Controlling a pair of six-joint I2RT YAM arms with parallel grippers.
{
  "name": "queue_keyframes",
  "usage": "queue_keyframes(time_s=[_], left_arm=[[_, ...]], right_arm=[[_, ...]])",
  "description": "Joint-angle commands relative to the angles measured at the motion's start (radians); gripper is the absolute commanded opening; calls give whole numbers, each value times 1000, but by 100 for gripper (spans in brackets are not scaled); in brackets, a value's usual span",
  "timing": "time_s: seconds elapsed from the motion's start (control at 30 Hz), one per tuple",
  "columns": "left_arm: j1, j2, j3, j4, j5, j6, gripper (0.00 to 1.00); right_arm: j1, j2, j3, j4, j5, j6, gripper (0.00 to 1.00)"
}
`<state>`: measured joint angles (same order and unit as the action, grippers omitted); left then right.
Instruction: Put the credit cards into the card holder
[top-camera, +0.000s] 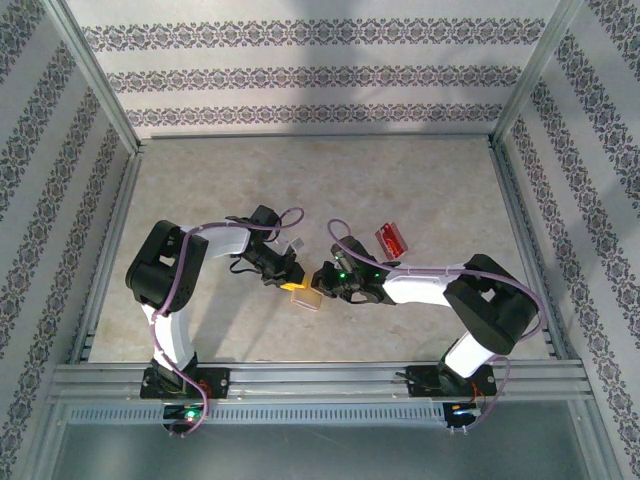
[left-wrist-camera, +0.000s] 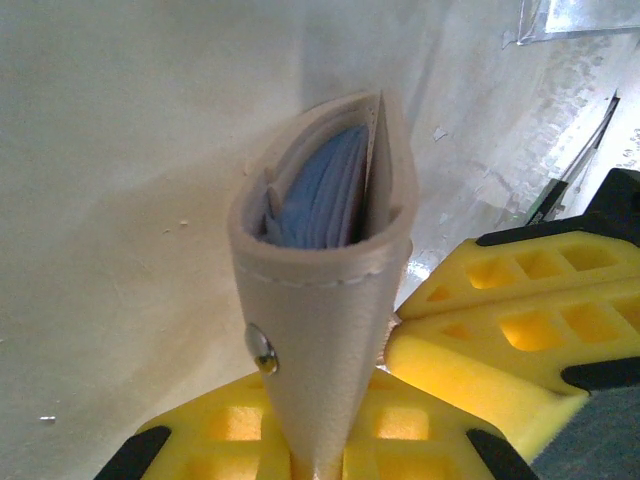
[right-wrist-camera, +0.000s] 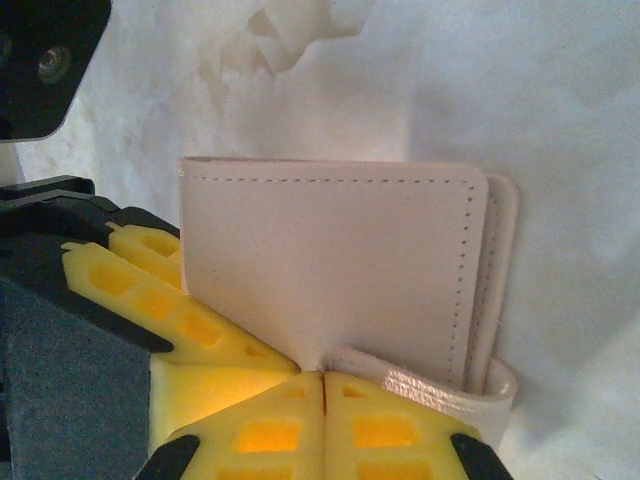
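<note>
Card holder (left-wrist-camera: 320, 330) was pinched upright by the left gripper (left-wrist-camera: 320, 428), pocket mouth pointed away. Right gripper (right-wrist-camera: 322, 395) was closed, butted against its lower edge. Red credit card (top-camera: 390, 239) was spotted lying behind the right wrist, so nearer that arm.

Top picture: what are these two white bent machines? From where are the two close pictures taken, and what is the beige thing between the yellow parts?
They are two robot arms bolted at the near edge of the table. The top picture looks down from above; each close picture comes from a wrist camera. The yellow parts are tool fingers. The left tool pinches a tan card holder, its open pockets facing that camera. The right tool is shut, tips against the holder. One red credit card lies on the table.
</note>
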<state>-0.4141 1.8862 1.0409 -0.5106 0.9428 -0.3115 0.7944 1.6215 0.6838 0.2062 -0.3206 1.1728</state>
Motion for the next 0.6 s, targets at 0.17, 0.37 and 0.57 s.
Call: queue_keyframes(time_s=[0.17,0.37,0.57], left_arm=[[-18,37,7,-11,-65,16,6],[-18,36,8,-12,-65,15,6],[-18,36,9,-13,-66,18,6]], right_arm=[[5,108,-12,-52,5,5,0],[0,95,-72,-53,14,29,0],[2,68,-164,27,0,84,0]])
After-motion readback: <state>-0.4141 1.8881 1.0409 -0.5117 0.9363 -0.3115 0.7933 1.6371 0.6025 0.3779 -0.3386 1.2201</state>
